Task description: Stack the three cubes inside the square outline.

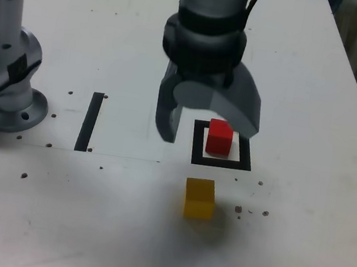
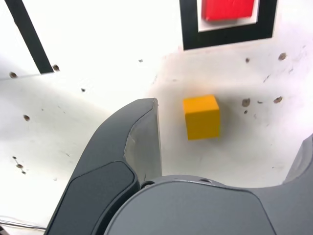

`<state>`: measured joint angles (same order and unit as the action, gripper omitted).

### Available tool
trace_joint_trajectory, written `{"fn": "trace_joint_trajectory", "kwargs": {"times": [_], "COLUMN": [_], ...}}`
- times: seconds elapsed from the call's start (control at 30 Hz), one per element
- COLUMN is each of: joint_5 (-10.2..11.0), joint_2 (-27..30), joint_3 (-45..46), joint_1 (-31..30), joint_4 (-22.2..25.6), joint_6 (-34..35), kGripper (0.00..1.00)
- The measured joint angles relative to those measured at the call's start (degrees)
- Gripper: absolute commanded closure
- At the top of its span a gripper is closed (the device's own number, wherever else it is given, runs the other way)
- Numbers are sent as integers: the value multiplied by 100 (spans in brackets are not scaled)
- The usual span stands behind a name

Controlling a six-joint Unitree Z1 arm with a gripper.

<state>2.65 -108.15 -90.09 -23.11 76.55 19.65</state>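
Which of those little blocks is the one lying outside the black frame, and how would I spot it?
Start at the white table and find the thick black square outline under the open gripper; a red cube sits inside it. Just in front of that frame, nearer the camera in the exterior view, lies the yellow cube. It rests on bare table, outside any marking.
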Motion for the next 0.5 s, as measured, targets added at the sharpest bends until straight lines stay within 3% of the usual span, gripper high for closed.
{"fn": "trace_joint_trajectory", "kwargs": {"times": [0.27, 0.5], "joint_5": [-371, -446], "joint_2": [-345, -579], "joint_3": [284, 515], "joint_1": [-293, -370], "joint_4": [-602, -1055], "joint_6": [389, 399], "kGripper": [0, 0]}}
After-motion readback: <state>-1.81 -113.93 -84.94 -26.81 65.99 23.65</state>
